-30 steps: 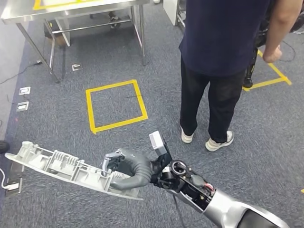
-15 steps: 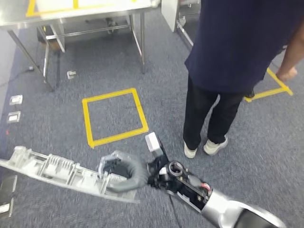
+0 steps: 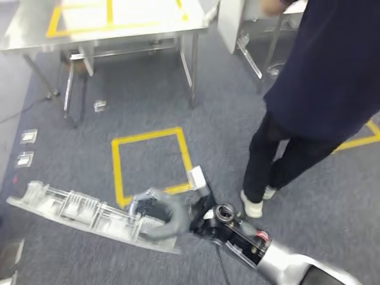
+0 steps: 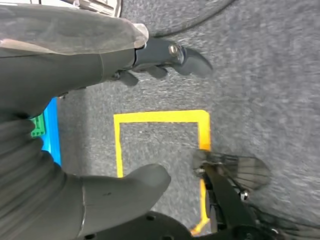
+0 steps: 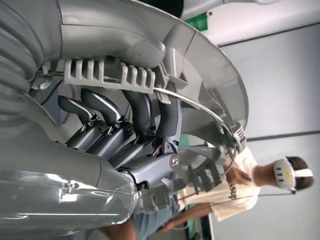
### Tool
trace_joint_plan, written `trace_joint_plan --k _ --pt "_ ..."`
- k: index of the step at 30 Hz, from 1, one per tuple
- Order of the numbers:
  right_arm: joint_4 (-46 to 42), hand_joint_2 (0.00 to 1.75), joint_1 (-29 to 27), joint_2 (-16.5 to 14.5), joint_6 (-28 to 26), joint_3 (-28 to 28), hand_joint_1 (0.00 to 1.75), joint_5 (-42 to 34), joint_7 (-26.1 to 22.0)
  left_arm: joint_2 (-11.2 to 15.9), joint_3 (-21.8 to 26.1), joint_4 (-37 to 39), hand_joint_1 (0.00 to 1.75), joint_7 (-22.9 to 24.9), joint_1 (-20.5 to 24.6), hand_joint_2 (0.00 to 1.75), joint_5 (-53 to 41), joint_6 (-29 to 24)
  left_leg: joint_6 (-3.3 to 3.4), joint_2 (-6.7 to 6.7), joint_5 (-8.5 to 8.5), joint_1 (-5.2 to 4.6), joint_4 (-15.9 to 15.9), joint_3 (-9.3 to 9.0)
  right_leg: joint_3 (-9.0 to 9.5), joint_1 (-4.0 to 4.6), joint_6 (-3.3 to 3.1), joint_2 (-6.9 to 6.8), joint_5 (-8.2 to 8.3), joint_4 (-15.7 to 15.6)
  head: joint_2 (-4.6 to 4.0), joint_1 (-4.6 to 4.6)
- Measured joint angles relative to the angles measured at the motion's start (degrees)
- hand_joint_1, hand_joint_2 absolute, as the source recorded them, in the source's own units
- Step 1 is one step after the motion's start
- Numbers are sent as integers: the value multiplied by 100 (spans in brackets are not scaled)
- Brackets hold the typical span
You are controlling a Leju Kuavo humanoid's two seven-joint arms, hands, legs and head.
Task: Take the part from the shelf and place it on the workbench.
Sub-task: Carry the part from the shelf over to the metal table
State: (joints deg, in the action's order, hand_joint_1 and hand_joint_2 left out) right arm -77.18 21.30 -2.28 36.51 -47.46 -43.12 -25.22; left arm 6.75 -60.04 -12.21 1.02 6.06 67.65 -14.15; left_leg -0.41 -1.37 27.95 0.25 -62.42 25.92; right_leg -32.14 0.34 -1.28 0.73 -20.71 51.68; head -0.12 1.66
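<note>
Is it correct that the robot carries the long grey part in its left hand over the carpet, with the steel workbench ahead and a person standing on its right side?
Not quite: the right hand holds the long grey part, not the left. The head view shows the right arm gripping it. The left hand holds nothing. The steel workbench ahead and the person on the right are as stated.

The whole view swings toward the counter (image 3: 112, 27), so more of its top shows. The person (image 3: 322, 89) moves to the right.
</note>
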Motion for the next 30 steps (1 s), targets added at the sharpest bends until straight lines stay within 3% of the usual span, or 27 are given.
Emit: trace_joint_plan --k 1,3,4,5,6,7,8,9,10,11,13,14,16,18,19,20,21,22,24,25,26,28,30 --pt "1 175 -1 2 1 -2 175 -1 -2 -5 0 -1 0 0 1 175 0 -2 -25 33 46 16 -397 303 118 -9 -4 -3 -72 -51 0 -17" --pt "1 175 0 1 2 -5 175 0 -3 -3 0 1 0 0 -8 175 2 -5 -105 57 541 60 -782 832 341 -38 13 -1 -253 -86 0 -44" --pt "1 175 -2 1 2 -5 175 1 -3 -2 0 1 0 2 -17 175 4 -8 -150 68 833 90 -761 1012 470 -55 31 5 -358 -92 0 -56" --pt "3 175 -4 2 2 -5 175 2 -3 -1 0 2 0 4 -28 175 9 -11 -195 80 1016 125 -617 1132 616 -77 57 12 -471 -96 0 -66" --pt "7 175 -6 2 2 -5 175 3 -3 0 0 2 0 7 -38 175 13 -14 -243 93 981 163 -371 1198 768 -100 92 18 -590 -100 1 -83" --pt "11 175 -9 3 2 -7 175 4 -4 -1 0 2 0 10 -50 175 17 -15 -293 112 662 207 -46 1224 891 -120 132 15 -711 -104 1 -101" --pt "17 175 -8 3 5 -10 175 4 -6 -14 0 2 0 11 -61 175 20 -16 -336 158 188 251 325 1253 1026 -131 174 16 -845 -82 1 -144" --pt "22 175 -4 3 7 -13 175 4 -10 -24 0 2 0 13 -63 175 22 -16 -351 237 -255 266 595 1249 1120 -130 214 16 -978 -84 0 -176" --pt "25 175 -2 3 9 -15 175 9 -12 -34 0 1 0 15 -57 175 26 -19 -336 289 -569 266 776 1230 1229 -129 261 17 -1101 -112 0 -186" --pt "23 175 5 2 12 -15 175 14 -15 -44 0 1 0 16 -41 175 32 -21 -296 312 -686 255 862 1210 1343 -133 308 19 -1158 -94 0 -187" --pt "11 175 10 0 15 -13 175 25 -21 -32 0 1 0 19 -9 175 43 -28 -159 266 -721 211 854 1091 1450 -176 375 -5 -1178 -15 1 -116" --pt "7 175 10 -1 19 -13 175 24 -28 -26 0 1 0 20 -3 175 48 -30 -80 246 -740 194 856 1037 1398 -195 384 -25 -1223 160 1 -85" --pt "2 175 9 -4 31 -19 175 24 -45 -5 0 2 0 21 0 175 56 -37 66 242 -737 135 848 937 1048 -195 367 -56 -1561 748 1 -4" --pt "3 175 3 -5 39 -22 175 26 -55 13 0 4 0 23 0 175 67 -46 143 226 -665 69 851 863 537 -148 322 -58 -1997 1465 1 61" --pt "7 175 -3 -4 39 -23 175 37 -56 19 0 5 0 26 -2 175 72 -50 170 214 -620 35 855 813 344 -116 287 -58 -2145 1658 1 87" --pt "10 175 -10 -4 40 -23 175 52 -56 19 0 6 0 29 -4 175 76 -51 190 199 -569 6 858 743 225 -72 235 -58 -2177 1663 1 105" --pt "14 175 -15 -4 43 -23 175 67 -55 14 0 5 0 34 -6 175 80 -52 201 186 -513 -17 860 664 171 -12 165 -57 -2046 1494 1 116" --pt "15 175 -14 -4 47 -23 175 80 -56 5 0 5 0 41 -11 175 84 -52 209 178 -455 -31 863 588 153 68 75 -65 -1722 1190 1 121" --pt "16 175 -7 -5 62 -24 175 84 -61 -37 0 4 0 55 -18 175 96 -52 206 162 -371 -47 873 488 114 232 -113 -67 -864 507 1 121" --pt "16 175 -3 -5 68 -25 175 85 -63 -57 0 4 0 61 -15 175 101 -55 195 150 -341 -53 887 467 96 285 -183 -58 -561 287 1 119" --pt "16 175 0 -6 72 -24 175 86 -65 -73 0 4 0 63 -10 175 105 -58 182 139 -335 -64 877 455 84 304 -225 -44 -415 161 1 119" --pt "15 175 3 -14 73 -22 175 85 -63 -66 0 4 0 66 -4 175 105 -64 147 130 -307 -82 843 424 205 269 -248 -31 -377 51 1 134" --pt "14 175 9 -25 69 -19 175 78 -63 -51 0 4 0 67 -2 175 105 -67 95 122 -156 -88 549 538 377 209 -244 -31 -358 -45 1 123"
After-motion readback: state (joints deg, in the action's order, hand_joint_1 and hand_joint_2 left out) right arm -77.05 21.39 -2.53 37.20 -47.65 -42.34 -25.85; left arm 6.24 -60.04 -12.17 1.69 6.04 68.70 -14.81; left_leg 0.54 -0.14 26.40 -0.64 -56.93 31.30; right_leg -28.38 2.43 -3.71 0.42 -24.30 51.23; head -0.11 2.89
